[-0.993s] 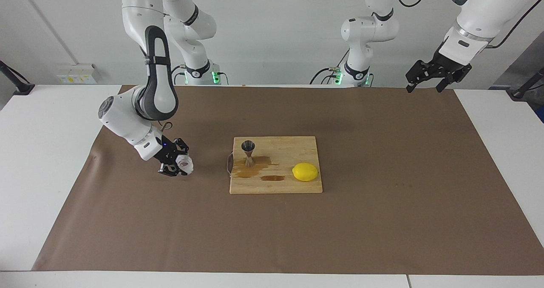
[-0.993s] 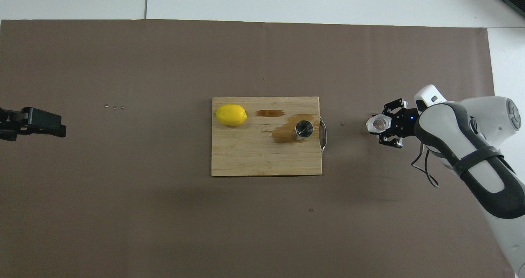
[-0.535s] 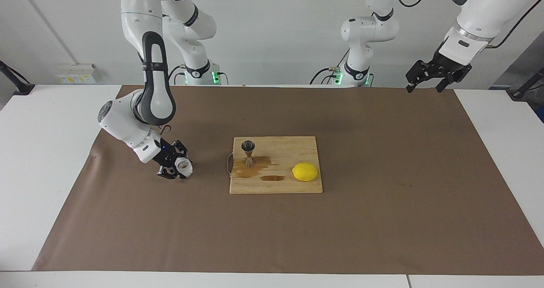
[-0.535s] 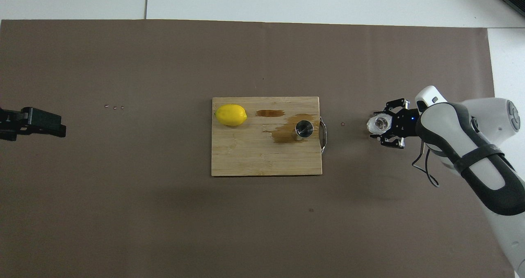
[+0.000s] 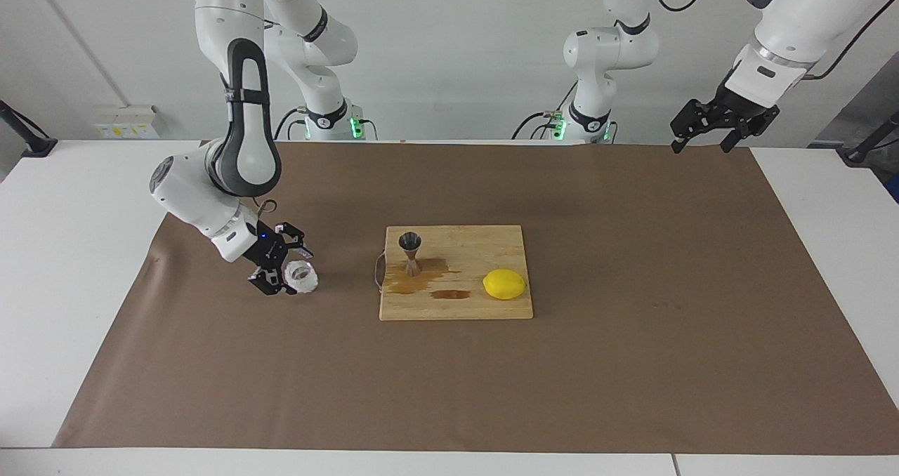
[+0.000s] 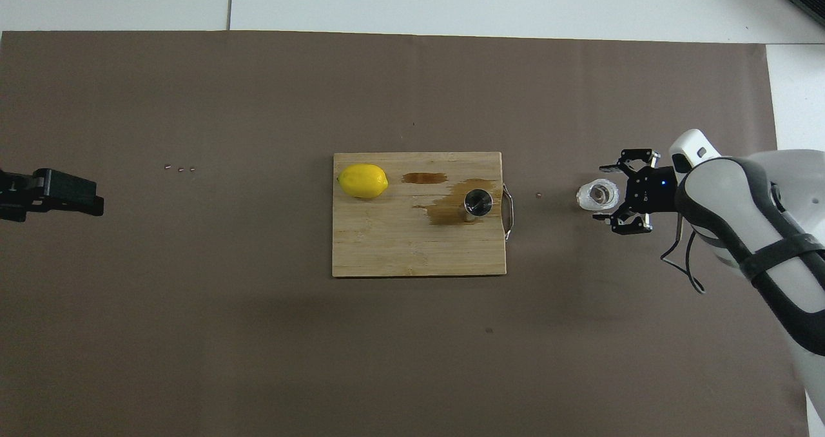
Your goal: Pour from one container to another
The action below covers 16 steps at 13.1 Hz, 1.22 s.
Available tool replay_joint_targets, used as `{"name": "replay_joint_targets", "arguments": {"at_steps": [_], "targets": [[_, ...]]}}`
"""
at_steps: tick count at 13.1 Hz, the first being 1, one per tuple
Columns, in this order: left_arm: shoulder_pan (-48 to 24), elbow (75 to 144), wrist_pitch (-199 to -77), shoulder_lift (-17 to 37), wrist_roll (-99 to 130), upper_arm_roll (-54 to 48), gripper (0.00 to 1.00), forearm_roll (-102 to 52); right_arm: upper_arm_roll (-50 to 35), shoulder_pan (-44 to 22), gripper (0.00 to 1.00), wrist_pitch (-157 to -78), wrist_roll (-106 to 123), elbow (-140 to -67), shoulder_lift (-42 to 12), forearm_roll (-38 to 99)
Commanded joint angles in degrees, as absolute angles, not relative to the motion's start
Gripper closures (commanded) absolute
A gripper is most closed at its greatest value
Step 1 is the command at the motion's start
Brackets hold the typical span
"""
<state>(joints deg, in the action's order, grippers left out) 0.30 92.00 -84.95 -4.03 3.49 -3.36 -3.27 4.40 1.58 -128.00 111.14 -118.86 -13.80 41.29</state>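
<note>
Facing view, from nine o'clock: right gripper (image 5: pixel 286 270), fingers spread apart, just beside the upright glass cup (image 5: pixel 300 276) on brown paper (image 5: pixel 632 265). Centre: jigger (image 5: pixel 410 253) standing on cutting board (image 5: pixel 456 306). Two o'clock: left gripper (image 5: pixel 709 133) waits, fingers apart.

We see the scene from two high cameras. One faces us from across the worktop (image 5: pixel 632 364), far enough back to take in both arm bases. The other hangs above our own end, looking steeply down. Both share the cutting board (image 5: pixel 456 307) (image 6: pixel 387 250) at centre, half a turn apart.
</note>
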Motion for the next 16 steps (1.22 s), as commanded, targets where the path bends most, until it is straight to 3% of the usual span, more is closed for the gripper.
{"name": "replay_joint_targets", "arguments": {"at_steps": [1,4,12,16], "targets": [[0.0,93.78,-84.73,-5.8,3.34,-2.99,0.0,-2.46,4.13,2.55,0.0,-122.54,99.9,-119.44,-6.96,33.61],[0.0,93.78,-84.73,-5.8,3.34,-2.99,0.0,-2.46,4.04,1.94,0.0,-119.97,83.2,-118.57,-3.7,24.72],[-0.44,93.78,-85.87,-5.71,2.81,-2.81,0.0,-1.93,3.69,-0.09,0.0,-119.45,36.6,-117.16,-3.43,7.4],[-0.18,93.96,-86.13,-5.8,2.9,-2.9,0.0,-1.76,3.25,-0.26,0.0,-110.69,14.03,-113.84,-2.2,0.29]]}}
